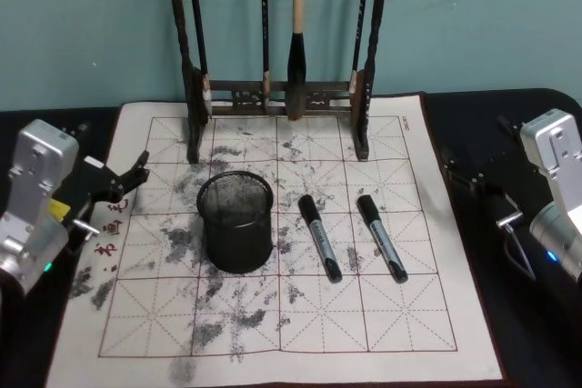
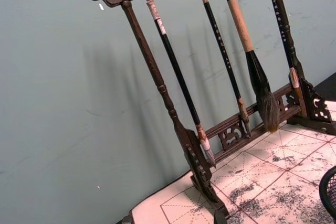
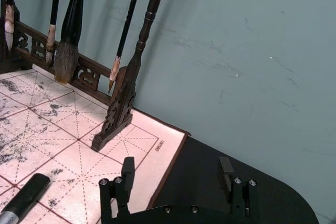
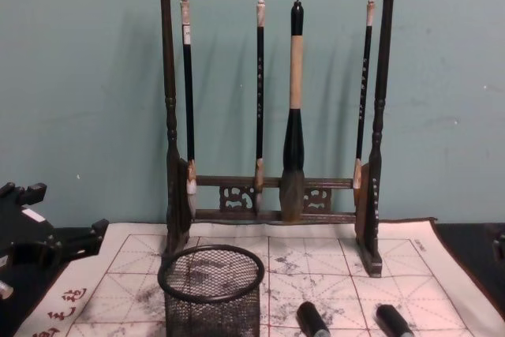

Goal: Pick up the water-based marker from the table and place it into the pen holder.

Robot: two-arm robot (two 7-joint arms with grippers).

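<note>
Two black water-based markers lie on the mat to the right of the pen holder, one (image 1: pixel 320 237) close to it and one (image 1: pixel 382 236) farther right. Their caps (image 4: pixel 313 320) (image 4: pixel 392 320) show low in the chest view, and one marker end (image 3: pixel 23 198) appears in the right wrist view. The pen holder (image 1: pixel 235 224) (image 4: pixel 211 290) is a black mesh cup, upright and empty; its rim (image 2: pixel 329 192) clips the left wrist view. My left gripper (image 1: pixel 125 179) (image 4: pixel 55 219) hovers open at the mat's left edge. My right gripper (image 1: pixel 475 156) (image 3: pixel 177 174) is open over the black table beside the mat's right edge.
A tall dark wooden brush rack (image 1: pixel 277 93) (image 4: pixel 272 195) (image 2: pixel 173 119) (image 3: pixel 126 98) with several hanging brushes stands at the back of the ink-stained gridded mat (image 1: pixel 400 315). A teal wall rises just behind it. Black tabletop (image 1: pixel 536 333) flanks the mat.
</note>
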